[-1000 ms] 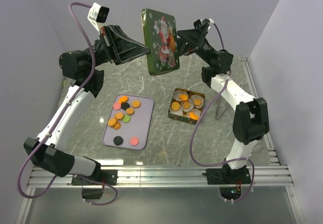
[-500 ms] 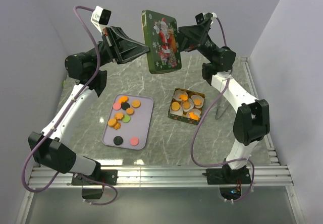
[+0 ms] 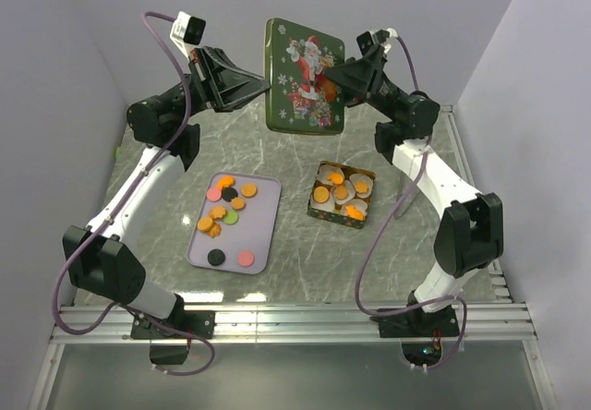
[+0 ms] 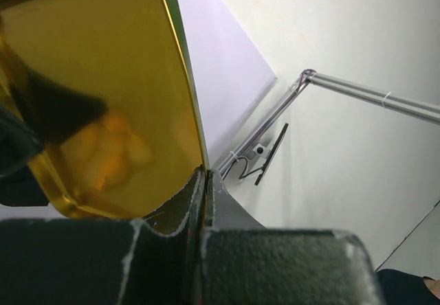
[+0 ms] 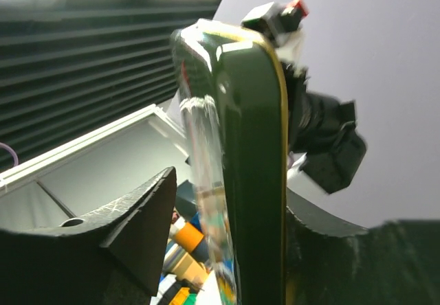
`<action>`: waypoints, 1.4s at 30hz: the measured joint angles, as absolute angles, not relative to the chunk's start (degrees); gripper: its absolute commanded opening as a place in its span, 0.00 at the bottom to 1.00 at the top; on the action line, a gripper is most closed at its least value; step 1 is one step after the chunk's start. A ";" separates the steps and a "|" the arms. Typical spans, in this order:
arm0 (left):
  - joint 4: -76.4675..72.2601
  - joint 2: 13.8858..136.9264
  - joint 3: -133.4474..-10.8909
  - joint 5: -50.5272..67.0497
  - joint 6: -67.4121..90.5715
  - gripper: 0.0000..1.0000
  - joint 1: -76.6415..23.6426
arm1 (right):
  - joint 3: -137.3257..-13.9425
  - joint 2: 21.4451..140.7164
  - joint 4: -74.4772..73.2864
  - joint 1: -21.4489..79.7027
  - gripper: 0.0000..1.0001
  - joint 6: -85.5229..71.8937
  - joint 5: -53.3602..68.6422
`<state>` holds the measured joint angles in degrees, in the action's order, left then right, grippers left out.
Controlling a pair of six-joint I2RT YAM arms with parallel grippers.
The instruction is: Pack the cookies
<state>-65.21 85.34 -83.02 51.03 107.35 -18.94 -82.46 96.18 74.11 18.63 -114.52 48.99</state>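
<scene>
Several cookies (image 3: 220,212), mostly orange with pink, black and green ones, lie on a lilac tray (image 3: 261,236). More orange cookies (image 3: 321,194) sit in white paper cups inside the open tin base (image 3: 325,216). The green Santa lid (image 3: 305,76) hangs upright in the air above the table's far side. My left gripper (image 3: 266,82) is shut on the lid's left rim, and the left wrist view shows the fingers (image 4: 205,174) pinching the rim below the gold inside (image 4: 103,78). My right gripper (image 3: 338,76) is open and straddles the lid's right edge (image 5: 254,147), with a gap at one finger (image 5: 230,181).
Purple walls stand close on the left, back and right. An aluminium rail (image 3: 295,322) runs along the near edge with both arm bases. A thin metal stand (image 3: 401,209) stands right of the tin base. Bare marble shows between the tray and the tin.
The lid has turned to face the camera more squarely and shifted slightly right. Both arms have swung with it, the left wrist reaching further right.
</scene>
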 measured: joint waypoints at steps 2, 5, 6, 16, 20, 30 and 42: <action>-66.46 85.82 -83.02 50.78 108.57 0.00 -18.11 | -80.79 94.78 74.17 18.61 0.52 -114.52 49.19; -67.90 86.85 -82.94 49.98 110.26 0.00 -17.17 | -79.13 93.56 74.24 18.59 0.50 -114.54 49.25; -68.18 87.09 -82.87 49.67 110.65 0.00 -17.04 | -78.78 93.36 74.24 18.55 0.49 -114.54 49.23; -68.51 88.68 -81.93 49.17 111.31 0.02 -16.67 | -76.49 92.07 74.17 16.19 0.23 -114.52 49.21; -66.74 89.38 -81.17 49.98 111.00 0.21 -16.16 | -73.36 90.15 74.37 15.03 0.02 -114.67 49.04; -52.18 90.63 -78.70 51.64 101.16 0.99 -15.35 | -69.30 83.66 73.95 10.35 0.00 -114.74 54.11; -3.60 89.73 -74.70 35.03 67.66 0.99 -15.40 | -75.85 70.67 -1.17 4.60 0.00 -72.23 49.93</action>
